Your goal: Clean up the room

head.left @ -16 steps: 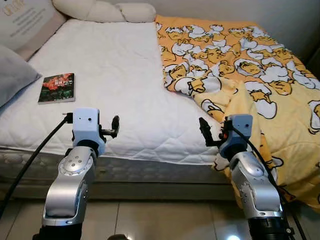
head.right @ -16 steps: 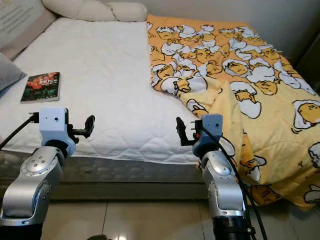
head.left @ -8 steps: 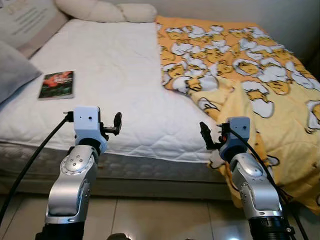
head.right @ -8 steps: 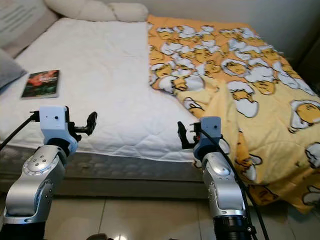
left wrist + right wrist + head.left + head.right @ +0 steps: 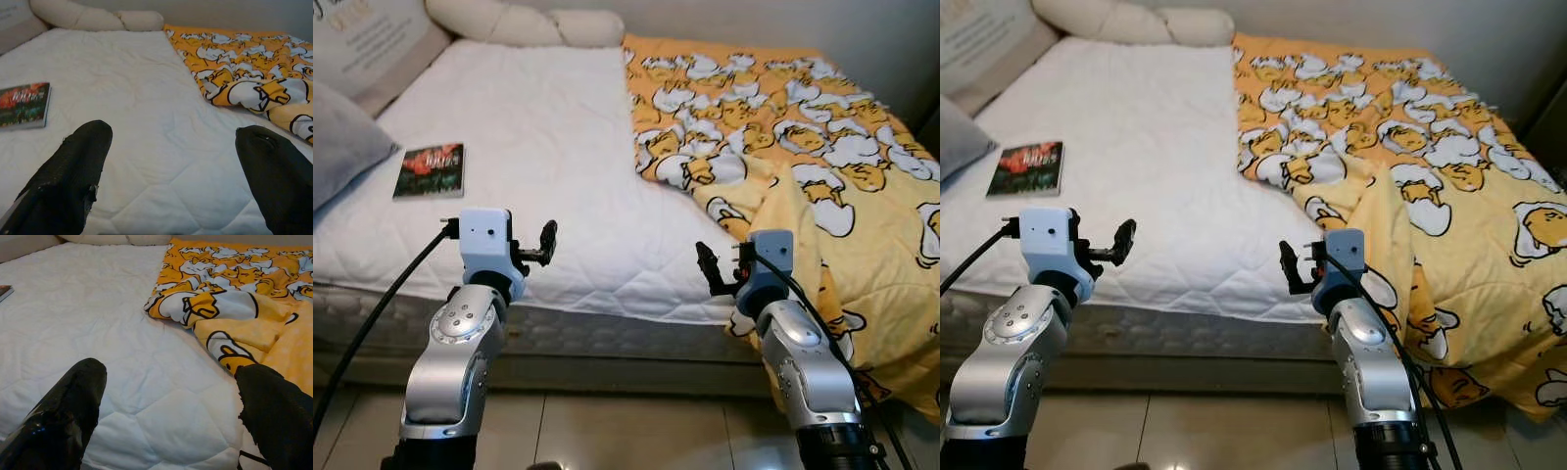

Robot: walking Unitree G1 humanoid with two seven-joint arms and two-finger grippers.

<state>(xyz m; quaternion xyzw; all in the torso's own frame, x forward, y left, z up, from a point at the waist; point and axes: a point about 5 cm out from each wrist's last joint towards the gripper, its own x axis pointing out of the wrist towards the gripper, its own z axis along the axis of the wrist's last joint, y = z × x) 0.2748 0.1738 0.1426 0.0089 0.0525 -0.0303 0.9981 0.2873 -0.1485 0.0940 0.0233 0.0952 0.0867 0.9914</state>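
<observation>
Yellow duck-print blanket (image 5: pixel 803 147): rumpled over the bed's right half, one edge spilling off the side. Book (image 5: pixel 430 170): flat on the white mattress (image 5: pixel 538 137), left side. Left gripper (image 5: pixel 546 241) and right gripper (image 5: pixel 709 269): raised before the bed edge, fingers wide apart, holding nothing. Step: approach, nothing grasped. Next move likely calls for reaching blanket or book. Right wrist view shows the blanket's folded corner (image 5: pixel 195 303) close.

Left gripper (image 5: pixel 171 166) spread wide over the bed (image 5: pixel 142 112)

Its two black fingers (image 5: pixel 73 171) frame white quilted mattress; a book (image 5: pixel 23 104) lies flat to one side, an orange cartoon-print blanket (image 5: pixel 244 63) covers the other, pillows (image 5: pixel 93 17) beyond.
</observation>
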